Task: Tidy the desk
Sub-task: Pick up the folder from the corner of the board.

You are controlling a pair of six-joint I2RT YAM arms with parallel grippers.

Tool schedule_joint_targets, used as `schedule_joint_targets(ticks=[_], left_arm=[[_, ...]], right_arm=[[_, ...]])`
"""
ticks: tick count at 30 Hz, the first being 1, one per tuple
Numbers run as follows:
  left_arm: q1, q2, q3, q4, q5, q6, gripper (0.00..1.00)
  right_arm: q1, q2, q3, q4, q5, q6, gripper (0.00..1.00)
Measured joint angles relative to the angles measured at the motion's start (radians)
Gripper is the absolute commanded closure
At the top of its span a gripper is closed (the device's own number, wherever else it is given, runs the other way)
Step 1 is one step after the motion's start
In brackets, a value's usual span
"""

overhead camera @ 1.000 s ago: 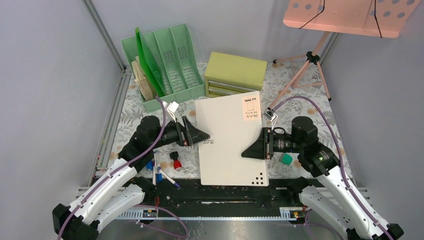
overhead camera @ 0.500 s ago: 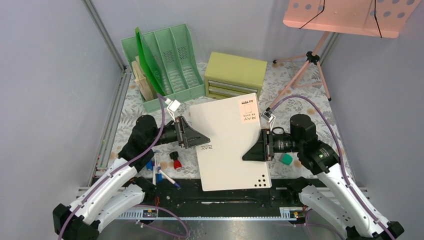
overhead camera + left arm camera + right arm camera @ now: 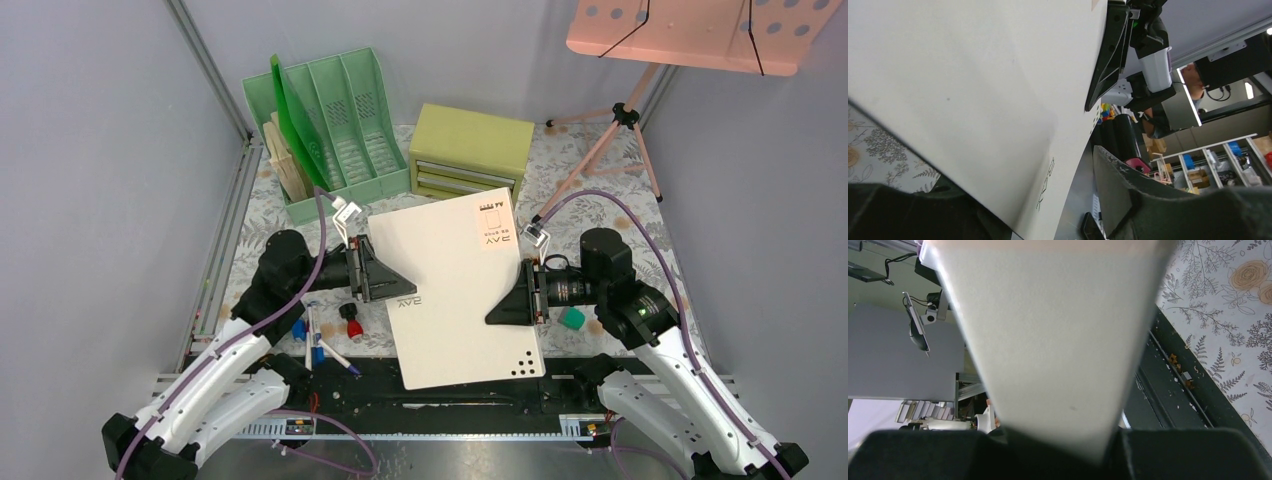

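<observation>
In the last sec the white pad [image 3: 455, 290] has swung: its far-left corner now sits further left, toward the file rack [image 3: 330, 120], and its near edge lies skewed instead of square to me. It overhangs the dark strip at the near edge of the worktop [image 3: 250, 220], which lies under everything w/ pens and small bits still loose on its left side. Over the same sec the left pincer [image 3: 405, 288] narrowed from full spread to approx half. My read: I'm going from a one-arm hold to a two-arm hold so the pad can be carried off and stowed.

Left pincer: jaws straddle the pad's left edge, one above and one below. In the wrist view there's still a gap btwn the upper finger [image 3: 1120, 195] and the sheet, so it isn't pinching yet.

Right pincer [image 3: 495, 310]: pressed onto the pad's right edge and holding it.
</observation>
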Motion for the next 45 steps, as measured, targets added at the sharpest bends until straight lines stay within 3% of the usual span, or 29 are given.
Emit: schedule_joint_targets(ticks=[5,10,18,23,27,34,39,41,45], left_arm=[[-0.001,-0.016,0.057,-0.105,-0.016,0.055,0.34],[0.0,-0.061,0.087,-0.186,-0.041,0.11,0.35],[0.01,-0.085,0.088,-0.204,-0.052,0.117,0.69],[0.014,-0.085,0.087,-0.176,-0.05,0.098,0.98],[0.014,-0.085,0.087,-0.162,-0.043,0.082,1.0],[0.013,-0.085,0.087,-0.153,-0.043,0.08,1.0],[0.011,-0.092,0.087,-0.174,-0.068,0.093,1.0],[0.013,-0.099,0.087,-0.205,-0.095,0.104,1.0],[0.026,-0.121,0.081,-0.259,-0.148,0.109,1.0]], right_arm=[[0.0,0.0,0.0,0.001,0.0,-0.005,1.0],[0.001,0.0,0.0,0.001,-0.005,-0.008,1.0],[0.002,0.0,0.0,0.004,-0.01,-0.01,1.0],[0.002,-0.005,0.0,0.013,-0.014,-0.013,0.98],[0.002,-0.005,0.0,0.016,-0.013,-0.019,0.84],[0.002,-0.006,-0.005,0.008,0.016,-0.021,0.43],[0.002,-0.004,-0.013,-0.011,0.081,-0.021,0.08],[0.002,-0.01,-0.014,-0.029,0.111,-0.026,0.01],[0.002,-0.024,-0.013,-0.077,0.188,-0.053,0.0]])
